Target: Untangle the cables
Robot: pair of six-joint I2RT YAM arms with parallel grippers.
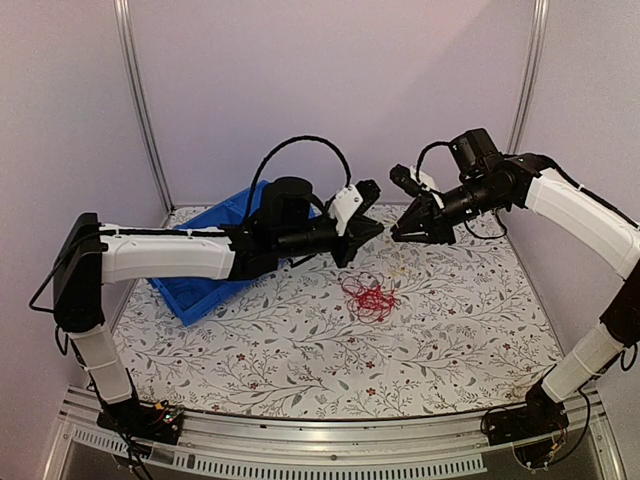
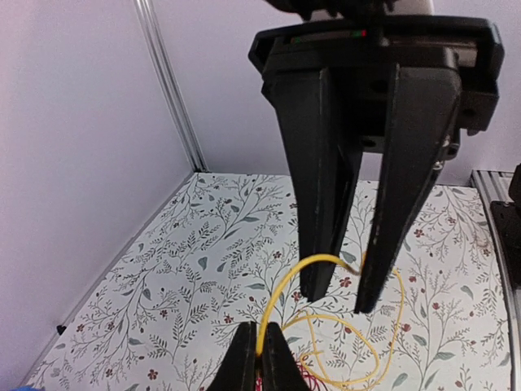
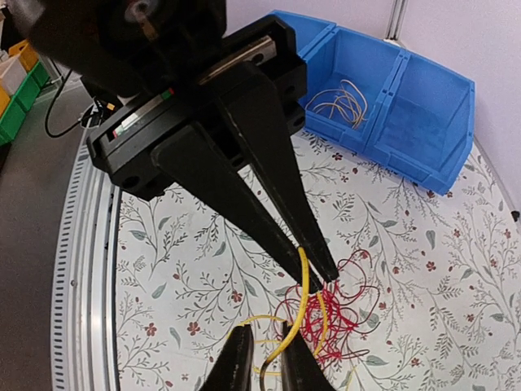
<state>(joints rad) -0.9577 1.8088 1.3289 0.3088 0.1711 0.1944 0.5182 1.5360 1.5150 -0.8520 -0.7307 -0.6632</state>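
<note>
A yellow cable runs up from the table between the two grippers. My left gripper is shut on it; in the right wrist view its closed tips pinch the cable's upper end. My right gripper is open, and the yellow cable passes through the gap against its right finger. From above, the left gripper and right gripper face each other nearly tip to tip above the table. A red cable bundle lies on the table below them, with yellow loops over it.
A blue bin stands at the back left under the left arm. One of its compartments holds pale and orange wires. Grey walls with metal posts close in the floral tabletop.
</note>
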